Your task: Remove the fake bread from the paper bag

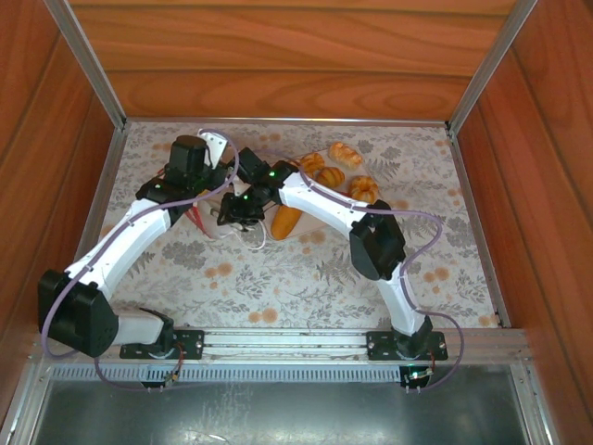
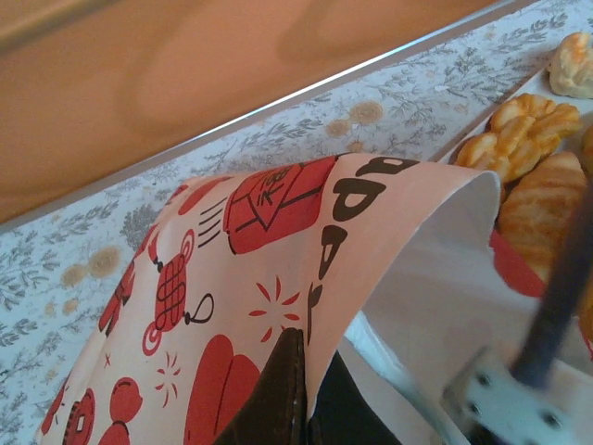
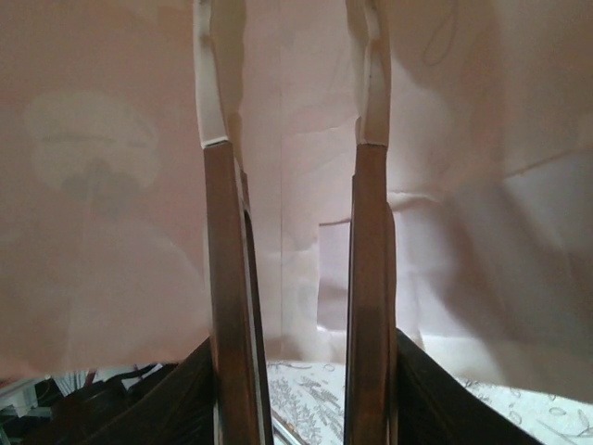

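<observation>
Pinching the rim of the paper bag [image 2: 259, 278], the left gripper [image 2: 306, 375] has its dark fingers together on the printed paper, one on the outside and one inside the mouth. The bag is tipped over on the floral table [image 1: 278, 287], and its mouth opens toward the right arm. The right gripper [image 3: 295, 83] is pushed into the bag. Its two fingers [image 3: 227, 297] stand apart with a clear gap, and bare white paper wall lies behind and around them. They grip nothing. The fake bread [image 1: 329, 174] lies outside the bag, to its right, on what looks like a pale tray [image 1: 308, 235], though the arms hide part of it. A long roll [image 1: 287, 221] lies nearest the right wrist. A round bun [image 1: 363, 188] and another piece [image 1: 346, 153] lie further right and back. In the left wrist view a braided loaf [image 2: 519, 130] sits just past the bag's lip, with a paler bun [image 2: 574, 65] beyond it. Cannot tell whether any pastry lies deeper in the bag.
</observation>
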`<move>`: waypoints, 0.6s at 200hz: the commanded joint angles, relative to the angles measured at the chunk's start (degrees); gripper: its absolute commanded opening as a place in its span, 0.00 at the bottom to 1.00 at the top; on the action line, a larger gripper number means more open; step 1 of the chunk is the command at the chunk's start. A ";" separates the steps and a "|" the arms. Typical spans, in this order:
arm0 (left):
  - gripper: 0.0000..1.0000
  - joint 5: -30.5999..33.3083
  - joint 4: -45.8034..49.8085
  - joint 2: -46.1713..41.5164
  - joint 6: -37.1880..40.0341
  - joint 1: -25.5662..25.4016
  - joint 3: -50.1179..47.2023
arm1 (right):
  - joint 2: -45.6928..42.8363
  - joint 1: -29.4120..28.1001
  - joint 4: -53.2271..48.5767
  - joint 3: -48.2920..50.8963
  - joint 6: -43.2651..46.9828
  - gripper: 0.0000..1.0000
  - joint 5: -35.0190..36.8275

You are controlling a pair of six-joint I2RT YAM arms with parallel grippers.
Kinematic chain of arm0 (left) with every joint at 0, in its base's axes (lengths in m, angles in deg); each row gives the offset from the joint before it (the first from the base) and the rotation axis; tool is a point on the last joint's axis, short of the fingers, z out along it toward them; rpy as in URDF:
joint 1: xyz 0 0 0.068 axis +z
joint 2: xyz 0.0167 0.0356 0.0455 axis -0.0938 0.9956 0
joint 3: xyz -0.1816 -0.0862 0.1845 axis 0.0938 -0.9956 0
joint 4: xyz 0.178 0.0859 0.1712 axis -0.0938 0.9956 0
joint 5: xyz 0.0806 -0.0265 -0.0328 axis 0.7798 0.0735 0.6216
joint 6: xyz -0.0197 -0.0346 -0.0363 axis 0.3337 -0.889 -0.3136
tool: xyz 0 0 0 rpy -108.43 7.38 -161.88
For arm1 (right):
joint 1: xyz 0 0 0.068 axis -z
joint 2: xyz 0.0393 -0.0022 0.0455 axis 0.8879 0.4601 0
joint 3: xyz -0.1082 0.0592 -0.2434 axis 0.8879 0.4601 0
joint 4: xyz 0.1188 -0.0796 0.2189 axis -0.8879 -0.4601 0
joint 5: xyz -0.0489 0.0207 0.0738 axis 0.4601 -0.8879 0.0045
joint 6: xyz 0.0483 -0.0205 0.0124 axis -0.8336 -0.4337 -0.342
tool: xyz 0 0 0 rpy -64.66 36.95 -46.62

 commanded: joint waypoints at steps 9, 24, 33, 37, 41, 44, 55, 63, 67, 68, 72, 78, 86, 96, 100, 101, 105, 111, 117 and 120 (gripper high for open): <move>0.00 -4.03 -2.45 -3.31 0.74 -0.42 -1.08 | 1.62 0.58 2.84 -0.67 -2.66 0.44 -0.17; 0.00 -5.19 -2.51 -3.93 0.92 -0.42 -1.58 | 1.87 1.01 5.25 0.20 -4.08 0.45 -0.14; 0.00 -5.78 -2.42 -4.14 0.98 -0.42 -1.90 | 2.28 1.27 6.10 0.21 -4.70 0.45 -0.06; 0.00 -6.14 -2.43 -4.26 1.11 -0.42 -1.96 | 2.45 1.40 6.50 0.16 -5.03 0.45 0.02; 0.00 -6.36 -2.27 -4.31 1.08 -0.42 -1.99 | 2.63 1.45 7.04 0.23 -5.30 0.45 -0.07; 0.00 -6.59 -2.22 -4.34 1.01 -0.44 -2.07 | 2.81 1.52 7.41 0.21 -5.44 0.45 -0.15; 0.00 -7.18 -2.00 -4.28 1.02 -0.37 -2.04 | 3.40 1.72 8.28 -0.10 -5.99 0.45 -0.09; 0.00 -7.58 -1.75 -4.27 1.02 -0.42 -2.03 | 3.84 1.80 8.33 -0.43 -6.40 0.46 0.53; 0.00 -7.71 -1.66 -4.27 1.08 -0.48 -1.94 | 4.02 1.85 8.28 -0.49 -6.55 0.46 0.77; 0.00 -7.76 -1.61 -4.18 1.11 -0.45 -1.93 | 4.01 1.91 8.23 -0.54 -6.58 0.46 0.82; 0.00 -7.97 -1.52 -4.10 1.13 -0.53 -1.98 | 4.16 1.96 8.21 -0.54 -6.84 0.46 1.14; 0.00 -8.07 -1.40 -4.16 1.12 -0.48 -1.93 | 4.39 2.08 7.75 -0.81 -7.19 0.47 1.81; 0.00 -8.19 -1.23 -4.10 1.13 -0.52 -1.92 | 4.74 2.15 6.94 -1.14 -7.46 0.47 2.43; 0.00 -8.39 -1.09 -4.03 1.12 -0.53 -1.82 | 5.07 2.37 6.51 -1.19 -7.83 0.47 2.71; 0.00 -8.47 -1.06 -4.03 1.13 -0.49 -1.79 | 5.22 2.45 6.31 -1.19 -8.00 0.47 2.77; 0.00 -8.49 -1.04 -4.06 1.13 -0.50 -1.81 | 5.27 2.48 6.28 -1.20 -8.01 0.47 2.79; 0.00 -8.59 -1.08 -3.95 1.11 -0.50 -1.77 | 5.39 2.52 6.10 -1.20 -8.10 0.47 2.89; 0.00 -8.73 -1.01 -3.93 1.09 -0.40 -1.73 | 5.53 2.59 5.87 -1.19 -8.19 0.47 3.19; 0.00 -8.93 -0.99 -3.77 1.13 -0.54 -1.65 | 5.81 2.69 5.51 -1.22 -8.28 0.48 3.40; 0.00 -9.03 -0.96 -3.68 1.12 -0.45 -1.62 | 5.90 2.69 5.37 -1.34 -8.33 0.48 3.50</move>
